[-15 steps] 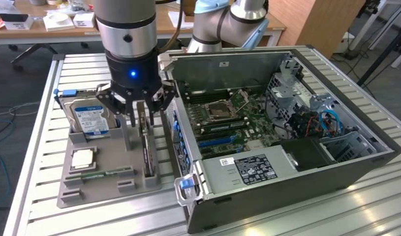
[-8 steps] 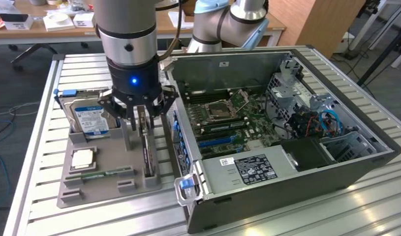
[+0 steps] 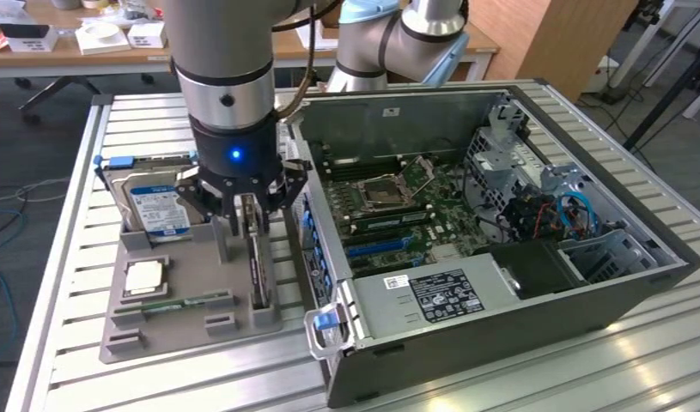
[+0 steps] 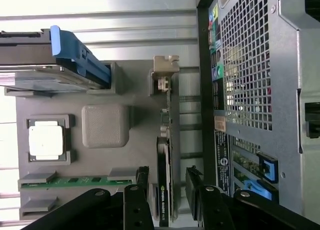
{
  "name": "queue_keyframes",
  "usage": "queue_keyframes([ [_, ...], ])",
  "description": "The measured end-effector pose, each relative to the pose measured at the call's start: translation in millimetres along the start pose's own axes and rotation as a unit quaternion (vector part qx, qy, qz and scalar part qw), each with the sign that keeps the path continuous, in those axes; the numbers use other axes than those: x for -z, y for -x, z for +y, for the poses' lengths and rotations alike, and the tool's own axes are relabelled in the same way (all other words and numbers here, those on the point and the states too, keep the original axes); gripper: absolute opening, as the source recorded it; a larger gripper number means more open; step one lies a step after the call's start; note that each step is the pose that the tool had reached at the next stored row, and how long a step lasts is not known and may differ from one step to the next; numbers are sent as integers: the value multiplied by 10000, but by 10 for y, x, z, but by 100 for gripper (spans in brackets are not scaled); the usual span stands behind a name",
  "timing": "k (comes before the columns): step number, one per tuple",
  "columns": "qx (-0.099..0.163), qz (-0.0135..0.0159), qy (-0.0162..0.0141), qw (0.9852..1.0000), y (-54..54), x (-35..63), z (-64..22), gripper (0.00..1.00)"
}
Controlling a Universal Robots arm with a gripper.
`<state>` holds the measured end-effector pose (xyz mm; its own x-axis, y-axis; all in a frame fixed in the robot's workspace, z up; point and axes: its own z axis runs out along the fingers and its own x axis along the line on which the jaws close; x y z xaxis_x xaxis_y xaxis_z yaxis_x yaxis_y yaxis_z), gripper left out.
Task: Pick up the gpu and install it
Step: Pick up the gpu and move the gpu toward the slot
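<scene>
Wrist view: hand spread apart, straddling thin black gpu standing on edge

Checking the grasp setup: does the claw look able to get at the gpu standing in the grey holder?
Likely yes. The open claw straddles the gpu, one finger on each side, with nothing else between them. The computer case alongside seems to leave room.

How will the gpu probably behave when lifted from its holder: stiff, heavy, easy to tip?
The gpu is a thin flat board, so it is likely stiff and light for its length. It stands on its edge in the gray holder, so it may tip if nudged sideways. The open gripper straddles its narrow edge; the small exposed parts are probably fragile.
</scene>
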<state>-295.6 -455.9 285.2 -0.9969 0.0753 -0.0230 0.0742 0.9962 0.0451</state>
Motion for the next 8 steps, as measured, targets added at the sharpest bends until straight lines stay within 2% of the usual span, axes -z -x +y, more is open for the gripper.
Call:
queue_keyframes([
  [8,0,0,0,10000,-3,-146,-7,43],
])
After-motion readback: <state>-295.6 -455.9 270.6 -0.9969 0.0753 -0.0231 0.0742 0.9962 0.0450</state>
